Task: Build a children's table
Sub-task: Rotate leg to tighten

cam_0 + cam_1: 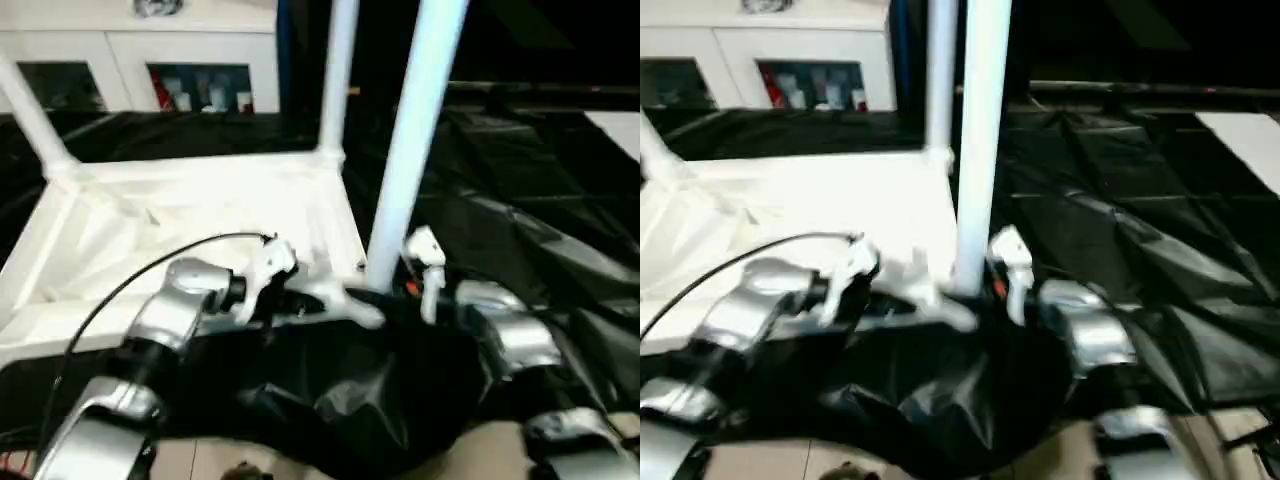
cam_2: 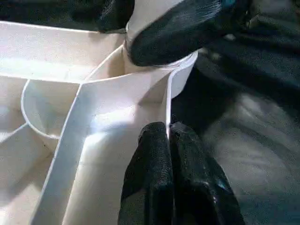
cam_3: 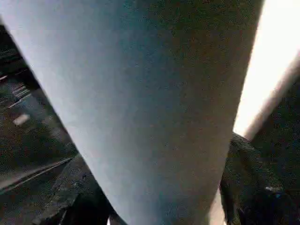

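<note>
**Leg at near corner socket, both hands on the work**

While the tabletop (image 1: 190, 225) lies underside up on black sheeting (image 1: 520, 230), three legs stand up from it: one at the far left corner (image 1: 25, 110), one at the far right corner (image 1: 338, 75), and the near leg (image 1: 410, 140) at the near right corner, just in front of the robot.

Left hand (image 2: 168, 140): fingers pressed together, pinching the thin upright rim of the tabletop beside the near corner socket (image 2: 154, 70). Ribbed underside and a second round pocket show next to it in the left wrist view.

Right hand (image 1: 425, 262): sits right against the base of the near leg, on its right side. In the right wrist view the leg runs between the two black fingers (image 3: 248, 187), one on each side; jaws stand apart around the tube. Cannot tell whether the pads actually press on it. In the left wrist view a black finger of the right hand (image 2: 178, 28) lies against the leg base at the socket.

Near leg is close to upright, leaning slightly to the right at the top.

Behind the desk area: white cabinet (image 1: 140, 60) with glass doors.
</note>
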Robot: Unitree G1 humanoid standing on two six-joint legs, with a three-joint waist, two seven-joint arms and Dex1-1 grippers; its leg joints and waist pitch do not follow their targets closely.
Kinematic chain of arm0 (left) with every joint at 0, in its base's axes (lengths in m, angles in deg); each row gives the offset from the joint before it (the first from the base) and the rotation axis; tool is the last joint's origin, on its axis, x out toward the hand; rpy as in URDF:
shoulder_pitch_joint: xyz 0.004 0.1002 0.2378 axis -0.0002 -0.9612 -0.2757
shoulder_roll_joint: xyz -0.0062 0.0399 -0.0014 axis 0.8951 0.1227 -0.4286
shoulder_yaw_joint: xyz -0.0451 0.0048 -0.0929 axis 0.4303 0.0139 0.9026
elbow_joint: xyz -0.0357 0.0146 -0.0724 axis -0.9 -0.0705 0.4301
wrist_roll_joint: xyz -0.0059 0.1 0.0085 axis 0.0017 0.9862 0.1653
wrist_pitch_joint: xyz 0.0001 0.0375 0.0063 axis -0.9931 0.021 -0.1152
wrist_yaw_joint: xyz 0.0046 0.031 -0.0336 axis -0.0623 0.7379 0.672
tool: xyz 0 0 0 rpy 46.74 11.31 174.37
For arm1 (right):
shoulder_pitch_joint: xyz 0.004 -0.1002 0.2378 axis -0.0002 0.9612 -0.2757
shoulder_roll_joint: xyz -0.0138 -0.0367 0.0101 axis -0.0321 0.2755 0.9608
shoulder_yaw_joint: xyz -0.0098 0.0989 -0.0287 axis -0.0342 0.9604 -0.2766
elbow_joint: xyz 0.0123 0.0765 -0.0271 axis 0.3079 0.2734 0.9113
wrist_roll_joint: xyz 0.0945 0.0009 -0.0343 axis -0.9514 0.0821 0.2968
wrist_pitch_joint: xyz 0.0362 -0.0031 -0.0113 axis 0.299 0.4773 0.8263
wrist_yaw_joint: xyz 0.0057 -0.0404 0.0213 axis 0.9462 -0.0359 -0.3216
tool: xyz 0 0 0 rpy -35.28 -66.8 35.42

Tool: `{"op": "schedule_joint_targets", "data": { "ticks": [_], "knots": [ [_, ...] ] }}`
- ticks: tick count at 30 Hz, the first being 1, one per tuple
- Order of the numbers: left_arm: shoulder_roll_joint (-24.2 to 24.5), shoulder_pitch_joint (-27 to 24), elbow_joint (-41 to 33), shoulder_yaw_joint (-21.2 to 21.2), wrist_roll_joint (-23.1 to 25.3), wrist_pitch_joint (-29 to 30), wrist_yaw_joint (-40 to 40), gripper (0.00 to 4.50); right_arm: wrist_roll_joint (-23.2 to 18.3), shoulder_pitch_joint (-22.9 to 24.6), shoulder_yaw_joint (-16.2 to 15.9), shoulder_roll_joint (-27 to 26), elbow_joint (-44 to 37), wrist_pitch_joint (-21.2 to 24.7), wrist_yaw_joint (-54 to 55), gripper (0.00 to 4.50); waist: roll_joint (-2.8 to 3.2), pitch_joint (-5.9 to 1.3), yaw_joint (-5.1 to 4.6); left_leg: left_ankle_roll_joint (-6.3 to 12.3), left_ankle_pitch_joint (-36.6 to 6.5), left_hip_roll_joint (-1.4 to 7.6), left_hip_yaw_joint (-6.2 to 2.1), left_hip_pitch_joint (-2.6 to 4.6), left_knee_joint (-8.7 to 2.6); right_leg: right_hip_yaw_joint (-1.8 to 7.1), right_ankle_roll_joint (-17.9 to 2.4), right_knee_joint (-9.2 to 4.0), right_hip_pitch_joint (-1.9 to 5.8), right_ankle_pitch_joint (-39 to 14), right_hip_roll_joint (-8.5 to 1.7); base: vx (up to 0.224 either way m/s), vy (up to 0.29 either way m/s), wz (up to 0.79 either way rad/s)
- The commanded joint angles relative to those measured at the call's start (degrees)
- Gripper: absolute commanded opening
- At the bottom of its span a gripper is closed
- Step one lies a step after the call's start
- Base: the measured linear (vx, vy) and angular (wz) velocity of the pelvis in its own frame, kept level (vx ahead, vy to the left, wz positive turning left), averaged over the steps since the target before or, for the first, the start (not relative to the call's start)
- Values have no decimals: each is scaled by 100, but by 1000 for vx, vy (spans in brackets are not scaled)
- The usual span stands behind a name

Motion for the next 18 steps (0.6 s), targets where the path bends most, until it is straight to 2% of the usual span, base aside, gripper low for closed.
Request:
{"op": "schedule_joint_targets", "data": {
  "ticks": [1, 4, 5, 6, 8, 10, 11, 12, 13, 14, 16, 18],
  "knots": [
    [-432, 350, 24, 6, -67, -126, 480, 0, 154, -37, -350, -399, 262, 94, 306, 256, -22, -354, -31, 23, -1644, 337, -212, 98, -421, 321, -665, -578, 212, -2988, -537, 0, 0, 0],
    [-600, 527, 298, 45, 8, -172, 880, 0, 148, -169, -204, -654, 532, 64, 933, 256, -28, -377, -56, 60, -1527, 335, -203, 94, -421, 332, -757, -544, 222, -2609, -527, 0, 0, 0],
    [-794, 704, 588, 107, 72, -247, 1265, 0, 164, -325, -27, -956, 814, -10, 1598, 256, -31, -375, -63, 74, -1496, 326, -189, 85, -414, 343, -772, -545, 212, -2548, -521, 0, 0, 0],
    [-858, 761, 675, 136, 93, -272, 1407, 0, 193, -377, 5, -1048, 904, -84, 1783, 256, -25, -375, -70, 37, -1508, 328, -191, 102, -417, 343, -806, -538, 201, -2509, -524, 0, 0, 0],
    [-922, 824, 774, 143, 101, -323, 1491, 0, 267, -444, -2, -1157, 1028, -216, 1927, 256, -24, -386, -72, 71, -1458, 332, -185, 92, -409, 348, -844, -525, 217, -2365, -535, 0, 0, 0],
    [-961, 843, 803, 139, 82, -350, 1430, 0, 338, -471, -127, -1201, 1070, -383, 1752, 256, -28, -389, -69, 110, -1415, 326, -179, 77, -407, 346, -876, -513, 234, -2236, -529, 0, 0, 0],
    [-952, 821, 771, 119, 73, -365, 1346, 0, 284, -456, -132, -1213, 1026, -359, 1615, 256, -3, -394, -61, 177, -1314, 330, -176, 61, -408, 354, -939, -480, 259, -2013, -527, 0, 0, 0],
    [-944, 808, 760, 102, 69, -385, 1295, 0, 236, -449, -124, -1226, 1006, -334, 1545, 291, -14, -396, -61, 203, -1283, 329, -168, 59, -408, 353, -955, -479, 261, -1943, -518, 0, 0, 0],
    [-918, 770, 725, 99, 58, -395, 1243, 0, 88, -416, -99, -1224, 882, -213, 1278, 291, -26, -393, -60, 242, -1257, 329, -167, 54, -410, 353, -988, -469, 271, -1877, -516, 0, 0, 0],
    [-914, 764, 723, 104, 57, -394, 1240, 0, 57, -410, -94, -1221, 857, -188, 1221, 326, -21, -398, -55, 259, -1238, 334, -167, 54, -407, 352, -1008, -460, 275, -1853, -518, 0, 0, 0],
    [-891, 744, 713, 89, 38, -419, 1130, 0, 66, -398, -131, -1187, 822, -200, 1132, 328, -28, -393, -57, 267, -1240, 332, -163, 53, -407, 350, -1017, -466, 274, -1870, -514, 0, 0, 0],
    [-823, 691, 699, 69, -7, -483, 889, 0, 189, -349, -308, -1010, 736, -305, 886, 353, -31, -393, -51, 268, -1264, 341, -167, 57, -409, 348, -1003, -464, 276, -1932, -519, 0, 0, 0]
  ]
}}
